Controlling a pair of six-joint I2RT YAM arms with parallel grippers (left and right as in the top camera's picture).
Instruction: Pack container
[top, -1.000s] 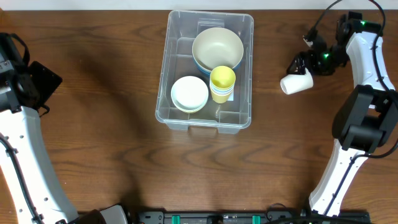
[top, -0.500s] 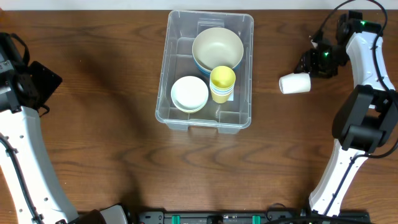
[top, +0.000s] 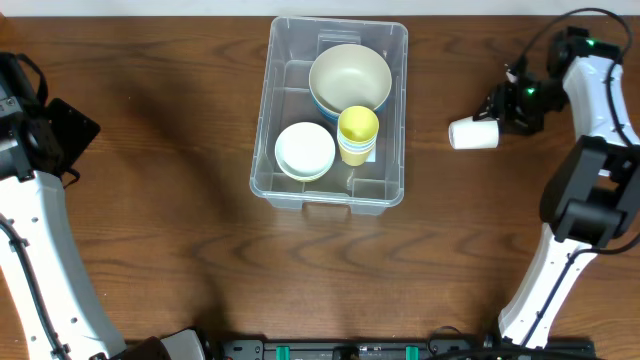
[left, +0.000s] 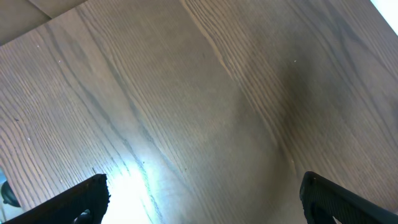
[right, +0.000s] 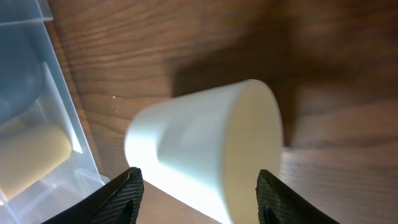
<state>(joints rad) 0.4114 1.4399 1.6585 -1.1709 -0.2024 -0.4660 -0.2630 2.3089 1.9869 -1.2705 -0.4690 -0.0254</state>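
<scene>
The clear container (top: 264, 120) stands at the back middle of the table. It holds a cream bowl (top: 350, 78), stacked white bowls (top: 305, 150) and a stack of yellow cups (top: 358, 133). A white cup (top: 474, 134) lies on its side on the table to the right of the container. My right gripper (top: 498, 112) is open just right of and behind the cup. In the right wrist view the cup (right: 205, 155) lies just ahead of the open fingers (right: 199, 190), with the container wall (right: 37, 112) at the left. My left gripper (left: 205, 199) is open and empty over bare wood.
The left arm (top: 55, 135) hovers at the far left edge of the wooden table (top: 160, 230). The right arm's base stands at the right front (top: 590, 210). Cables run at the back right corner.
The right gripper has drawn back to the right, away from the white cup. The cup has turned a little and lies on its side. The left arm has not moved.
</scene>
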